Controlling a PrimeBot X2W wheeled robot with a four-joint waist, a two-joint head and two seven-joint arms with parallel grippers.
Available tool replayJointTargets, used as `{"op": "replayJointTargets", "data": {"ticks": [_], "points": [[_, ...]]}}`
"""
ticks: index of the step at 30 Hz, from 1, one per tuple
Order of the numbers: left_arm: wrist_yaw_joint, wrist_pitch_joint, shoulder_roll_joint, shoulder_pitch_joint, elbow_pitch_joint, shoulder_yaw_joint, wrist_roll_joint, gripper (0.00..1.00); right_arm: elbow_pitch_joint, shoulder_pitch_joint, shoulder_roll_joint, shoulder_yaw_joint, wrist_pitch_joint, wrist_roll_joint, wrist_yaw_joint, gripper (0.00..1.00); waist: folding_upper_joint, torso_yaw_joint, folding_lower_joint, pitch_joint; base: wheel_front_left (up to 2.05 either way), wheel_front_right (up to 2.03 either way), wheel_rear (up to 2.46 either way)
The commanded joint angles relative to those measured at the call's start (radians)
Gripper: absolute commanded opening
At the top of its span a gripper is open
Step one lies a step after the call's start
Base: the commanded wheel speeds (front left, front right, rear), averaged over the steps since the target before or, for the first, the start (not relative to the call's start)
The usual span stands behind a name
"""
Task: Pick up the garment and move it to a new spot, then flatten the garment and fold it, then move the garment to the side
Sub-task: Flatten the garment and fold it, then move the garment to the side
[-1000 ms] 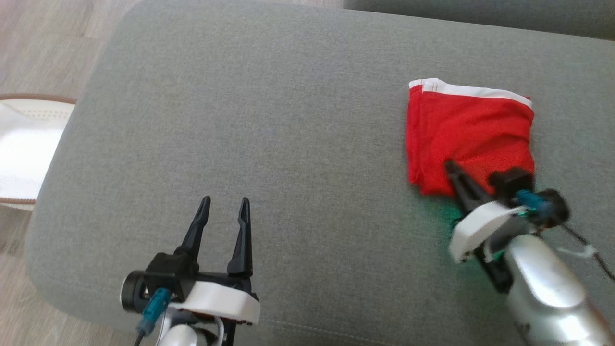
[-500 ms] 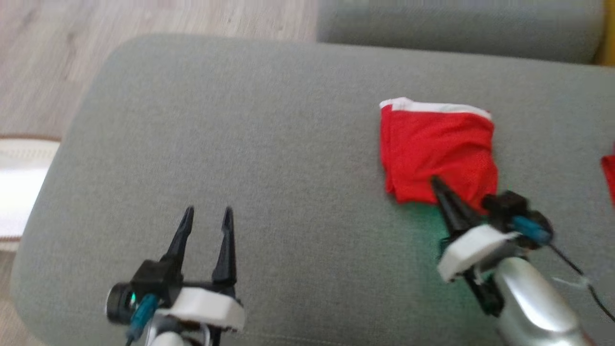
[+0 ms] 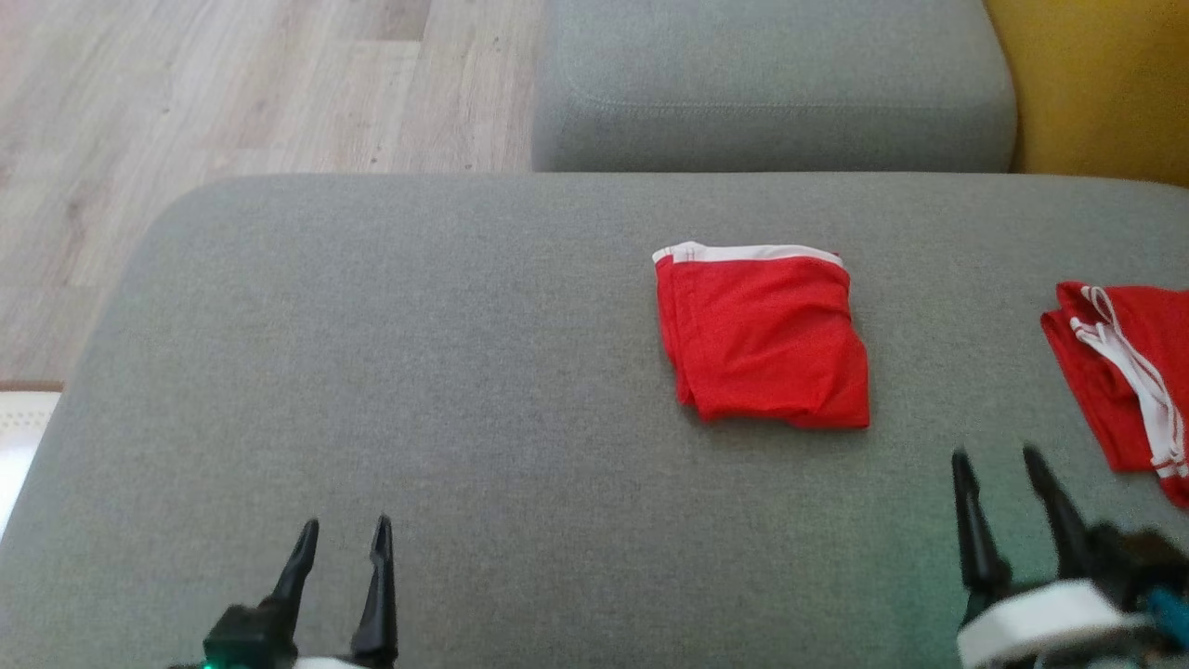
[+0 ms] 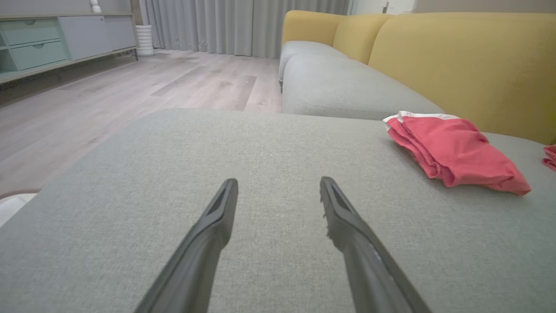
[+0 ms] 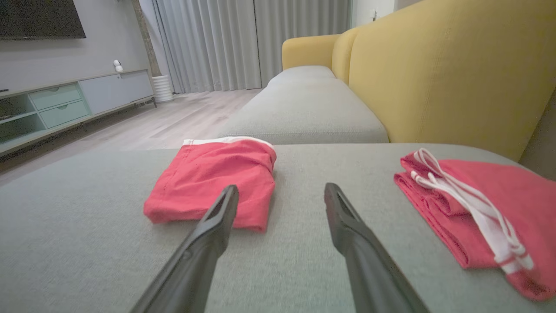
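On the cushion (image 3: 464,325), I find the folded garment (image 3: 764,339) at eleven o'clock from my nearer right gripper (image 3: 994,455), jaws apart.

You see the folded red garment (image 3: 764,336) lying flat on the grey cushion (image 3: 418,353); your right hand (image 3: 994,455) hovers near its right corner, fingers apart, clear of it.
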Motion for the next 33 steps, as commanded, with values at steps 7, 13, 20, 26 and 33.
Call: {"op": "replayJointTargets", "data": {"ticks": [7, 13, 20, 26, 33], "points": [[-0.027, -0.012, -0.007, -0.002, -0.005, 0.066, 0.014, 1.0, -0.098, 0.087, 0.065, -0.044, -0.013, -0.054, 0.007, 1.0, 0.0, -0.015, 0.0, -0.012, 0.0, 0.0, 0.0], [-0.043, -0.012, -0.014, -0.006, 0.001, 0.078, 0.021, 1.0, -0.112, 0.106, 0.096, -0.056, -0.014, -0.068, 0.007, 1.0, 0.0, -0.028, 0.0, -0.009, 0.0, 0.0, 0.0], [-0.054, -0.012, -0.018, -0.014, 0.008, 0.084, 0.031, 1.0, -0.094, 0.105, 0.104, -0.059, -0.014, -0.07, 0.007, 1.0, 0.0, -0.028, 0.0, -0.006, 0.0, 0.0, 0.0], [-0.058, -0.012, -0.021, -0.032, 0.007, 0.067, 0.028, 1.0, -0.067, -0.04, 0.052, -0.025, 0.157, 0.106, 0.007, 1.0, 0.0, -0.017, 0.0, 0.032, 0.0, 0.0, 0.0], [-0.054, -0.012, -0.023, -0.124, 0.005, -0.012, 0.004, 1.0, -0.006, -0.327, -0.001, -0.081, 0.581, 0.252, 0.007, 1.0, 0.0, 0.047, 0.0, 0.163, 0.0, 0.0, 0.0]]}}
